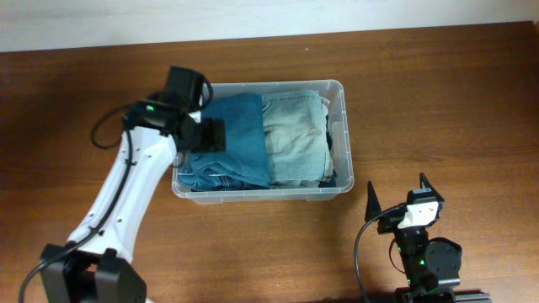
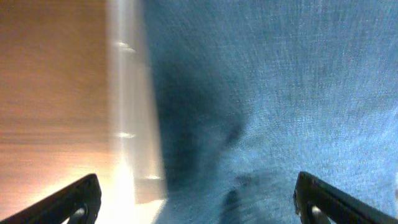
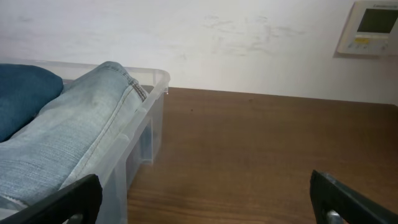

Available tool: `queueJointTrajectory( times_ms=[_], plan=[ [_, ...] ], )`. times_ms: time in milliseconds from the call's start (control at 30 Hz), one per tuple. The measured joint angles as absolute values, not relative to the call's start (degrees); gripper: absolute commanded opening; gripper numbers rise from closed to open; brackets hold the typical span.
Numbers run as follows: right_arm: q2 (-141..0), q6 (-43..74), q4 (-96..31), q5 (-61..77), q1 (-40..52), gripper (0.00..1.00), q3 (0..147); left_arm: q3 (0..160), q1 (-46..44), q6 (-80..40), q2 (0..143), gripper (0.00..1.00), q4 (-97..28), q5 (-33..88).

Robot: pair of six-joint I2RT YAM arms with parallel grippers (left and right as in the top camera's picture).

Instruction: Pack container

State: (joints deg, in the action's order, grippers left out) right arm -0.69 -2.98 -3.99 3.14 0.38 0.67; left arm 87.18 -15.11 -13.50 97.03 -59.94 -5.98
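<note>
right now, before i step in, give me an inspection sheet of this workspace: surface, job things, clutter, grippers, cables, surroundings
surface: brown wooden table, nothing spilled on it.
job's things: large clear plastic rectangular container holds folded denim, with dark blue jeans on the left arm's side and pale washed jeans beside them, rising above the rim.
clutter: nothing seen.
grippers: left gripper is open over the dark blue jeans and holds nothing; right gripper is open, empty and apart from the container.
cables: black cable loop off the left arm; black cable beside the right arm.
surroundings: white wall; beige wall panel with a display.
</note>
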Motion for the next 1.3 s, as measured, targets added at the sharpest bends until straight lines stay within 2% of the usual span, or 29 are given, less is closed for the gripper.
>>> queueJointTrajectory(
  times_ms=[100,133,167,200,467,667,967,1133,1300],
  plan=[
    [-0.69,-2.98,-3.99,3.14,0.38,0.98,0.69,92.25,-14.81,-12.60,96.95,0.89,-62.22,-6.70],
    [-0.69,-2.94,-4.01,3.14,0.38,0.98,0.69,93.69,-14.90,-12.29,96.84,0.75,-62.59,-6.63],
    [-0.69,-2.98,-3.99,3.14,0.38,0.98,0.67,94.70,-15.05,-12.10,96.62,0.43,-62.76,-6.33],
    [-0.69,-2.98,-4.01,3.14,0.38,0.98,0.69,95.35,-15.29,-11.86,96.40,0.01,-62.94,-5.93],
    [-0.69,-2.98,-4.01,3.14,0.38,0.99,0.67,94.96,-19.90,-11.33,96.05,0.01,-64.03,-4.29],
    [-0.69,-3.01,-4.01,3.14,0.38,0.98,0.67,86.96,-21.54,-11.60,96.09,0.01,-62.74,-3.84],
    [-0.69,-2.98,-3.99,3.14,0.38,0.98,0.69,70.76,-21.54,-11.77,95.94,0.01,-49.52,-3.88],
    [-0.69,-2.98,-4.01,3.14,0.38,0.98,0.69,69.47,-21.54,-11.77,95.29,0.01,-47.64,-3.88],
    [-0.69,-2.98,-4.01,3.14,0.38,0.98,0.69,74.76,-21.54,-11.77,95.44,0.01,-50.76,-3.66]
  ],
)
